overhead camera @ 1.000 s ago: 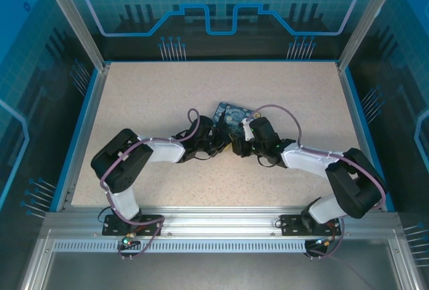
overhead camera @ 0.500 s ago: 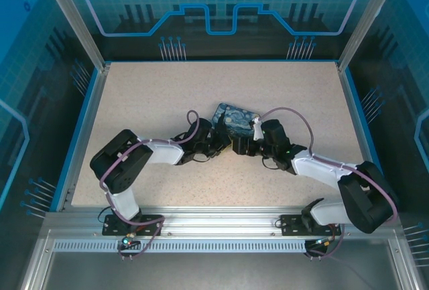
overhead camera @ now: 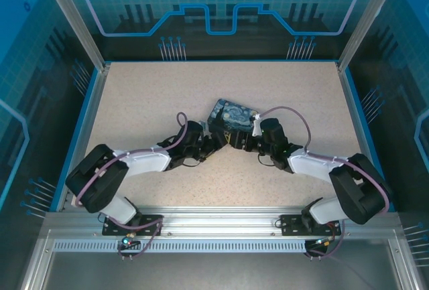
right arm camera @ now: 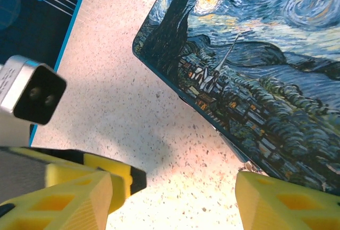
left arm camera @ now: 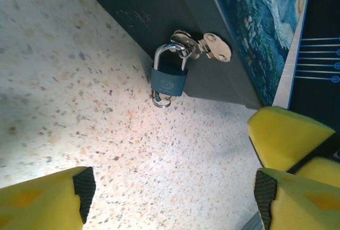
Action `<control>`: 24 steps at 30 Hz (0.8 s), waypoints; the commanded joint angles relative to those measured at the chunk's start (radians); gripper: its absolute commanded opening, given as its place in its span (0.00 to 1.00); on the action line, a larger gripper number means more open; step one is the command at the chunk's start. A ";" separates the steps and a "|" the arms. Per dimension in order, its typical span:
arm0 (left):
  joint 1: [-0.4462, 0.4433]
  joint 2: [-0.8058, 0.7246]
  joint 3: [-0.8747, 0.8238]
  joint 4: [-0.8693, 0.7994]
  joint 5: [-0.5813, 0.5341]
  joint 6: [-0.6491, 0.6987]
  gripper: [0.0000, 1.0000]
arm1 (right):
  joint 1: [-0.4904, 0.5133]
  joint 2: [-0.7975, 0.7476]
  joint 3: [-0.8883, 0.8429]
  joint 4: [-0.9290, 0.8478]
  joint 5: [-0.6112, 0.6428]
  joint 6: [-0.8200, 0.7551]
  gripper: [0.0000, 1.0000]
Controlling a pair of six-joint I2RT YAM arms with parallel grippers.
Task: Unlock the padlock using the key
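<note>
Backing away over the last second, I hold my left hand (left arm camera: pixel 170 201) and right hand (right arm camera: pixel 175 203) wide open and empty beside the blue-and-yellow night-sky printed rectangular box (right arm camera: pixel 255 54), whose small bluish-grey metal padlock (left arm camera: pixel 169 81) hangs shut on its near side, so unlocking remains undone.

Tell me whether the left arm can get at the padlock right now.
Probably yes. The padlock hangs on the box's side straight ahead of the open left gripper, with only bare table between them. A yellow pad close on the right may crowd the approach.
</note>
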 commanded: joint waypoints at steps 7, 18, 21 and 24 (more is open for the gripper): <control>0.017 -0.146 0.111 -0.263 -0.135 0.170 0.99 | -0.043 0.145 0.115 -0.096 0.007 -0.015 0.63; 0.045 -0.138 0.196 -0.352 -0.216 0.259 0.99 | -0.182 0.267 0.282 -0.146 -0.064 -0.023 0.61; 0.079 -0.109 0.249 -0.388 -0.213 0.295 0.99 | -0.183 0.210 0.257 -0.158 -0.074 -0.039 0.61; 0.117 -0.066 0.304 -0.409 -0.207 0.322 0.99 | -0.171 0.140 0.201 -0.181 -0.065 -0.057 0.61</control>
